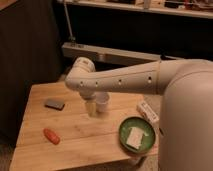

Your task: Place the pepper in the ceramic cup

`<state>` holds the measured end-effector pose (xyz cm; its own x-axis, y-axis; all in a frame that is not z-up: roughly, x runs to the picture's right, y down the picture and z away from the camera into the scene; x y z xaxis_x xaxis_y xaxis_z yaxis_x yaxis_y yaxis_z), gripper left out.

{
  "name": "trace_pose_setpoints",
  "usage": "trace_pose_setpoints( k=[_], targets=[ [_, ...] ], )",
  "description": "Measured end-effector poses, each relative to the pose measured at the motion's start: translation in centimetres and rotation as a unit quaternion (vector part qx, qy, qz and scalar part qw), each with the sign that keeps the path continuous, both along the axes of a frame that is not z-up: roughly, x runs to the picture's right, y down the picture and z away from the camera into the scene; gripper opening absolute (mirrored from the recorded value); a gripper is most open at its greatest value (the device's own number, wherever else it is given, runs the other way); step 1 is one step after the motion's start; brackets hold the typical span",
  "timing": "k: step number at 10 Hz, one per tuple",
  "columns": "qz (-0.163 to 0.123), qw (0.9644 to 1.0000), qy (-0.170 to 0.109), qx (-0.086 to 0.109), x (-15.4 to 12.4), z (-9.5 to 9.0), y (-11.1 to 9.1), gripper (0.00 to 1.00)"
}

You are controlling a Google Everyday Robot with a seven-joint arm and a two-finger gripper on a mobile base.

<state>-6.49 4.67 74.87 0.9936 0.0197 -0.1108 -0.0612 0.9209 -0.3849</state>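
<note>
Pointing downward, pincer hovers beside ceramic cup.

Body: a large white rounded housing filled the right side of the camera view, from mid-height to the bottom edge.
Arm: a thick white arm reached from that housing toward the left, nearly level, with a row of small dark holes along its side.
Wrist: the arm ended in a rounded wrist joint, left of the view's centre, which turned downward.
Gripper: the gripper hung directly beneath the wrist joint, pointing straight down.
</note>
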Motion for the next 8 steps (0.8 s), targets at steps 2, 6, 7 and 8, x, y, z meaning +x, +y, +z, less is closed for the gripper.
trace_pose_setpoints(
  k=[2, 6, 7, 8],
  targets=[
    [0.005, 0.9998, -0.012, -0.014, -0.6, 0.3, 0.7, 0.98],
    [0.040, 0.9910, -0.109, -0.065, -4.6, 2.2, 4.0, 0.98],
    [0.040, 0.9886, -0.124, -0.075, -5.7, 1.9, 4.5, 0.98],
    [0.042, 0.9846, -0.145, -0.088, -6.7, 1.7, 4.8, 0.98]
  ],
)
